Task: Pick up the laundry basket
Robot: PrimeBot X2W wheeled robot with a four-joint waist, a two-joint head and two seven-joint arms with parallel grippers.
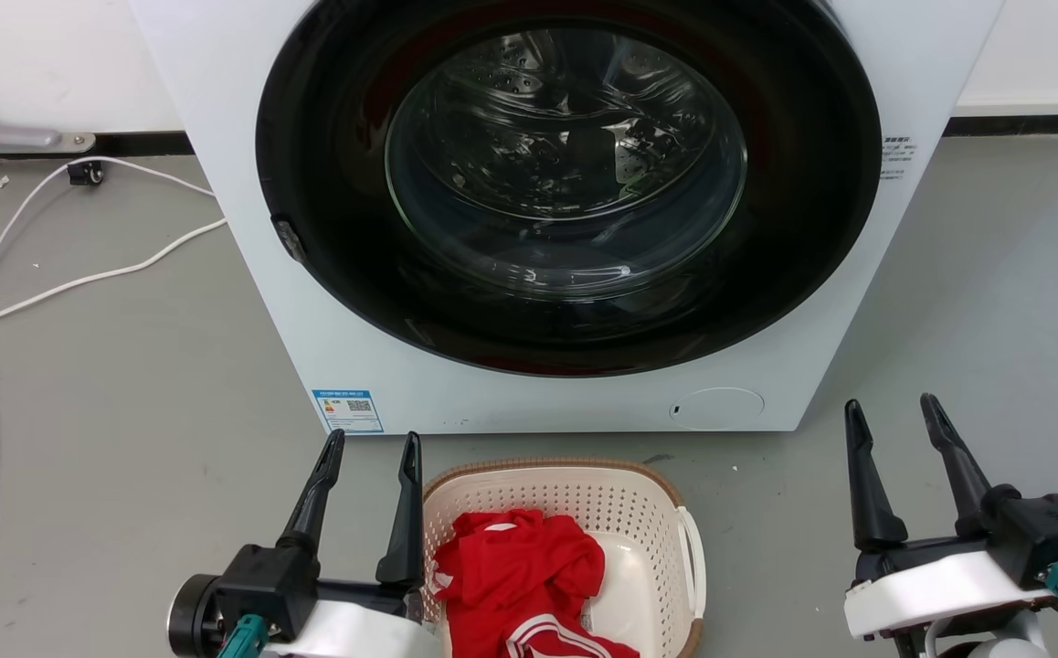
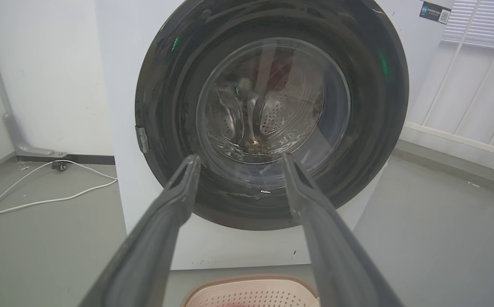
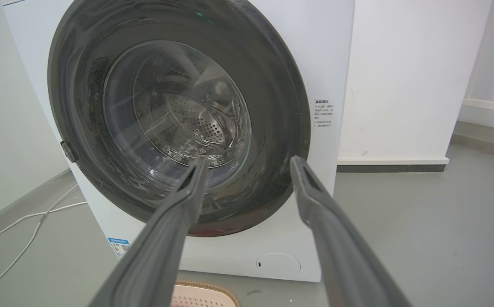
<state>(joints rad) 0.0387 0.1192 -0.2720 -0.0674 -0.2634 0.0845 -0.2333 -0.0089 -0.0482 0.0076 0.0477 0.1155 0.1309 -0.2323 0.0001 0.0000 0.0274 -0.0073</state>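
1. Both grippers are spread wide with nothing between their fingers. The left gripper (image 1: 375,437) and the right gripper (image 1: 891,402) each point their two long dark fingers toward the far side of the scene.
2. The laundry basket (image 1: 584,501) sits on the grey floor (image 1: 949,366) on the near side of the washing machine (image 1: 246,302). It is below the round dark door (image 1: 566,183), with a strip of bare floor between basket and machine.
3. The left gripper is just beside the basket's left edge. In the head view its inner finger overlaps the brown rim there, and whether it touches cannot be told.
4. In the left wrist view, the basket's far rim shows low down between that gripper's fingers, beneath them.
5. The right gripper is well apart from the basket, out to its right, over bare floor.
6. In the right wrist view, a piece of the brown rim shows at the bottom edge, in the left part of the gap between the fingers.
7. A white side handle (image 1: 695,557) curves along the basket's right wall, on the side facing the right gripper.
8. A red garment with white stripes (image 1: 520,567) lies crumpled inside the basket, toward its left and near part.
9. A white cable (image 1: 81,279) trails over the floor left of the machine, far from both grippers.
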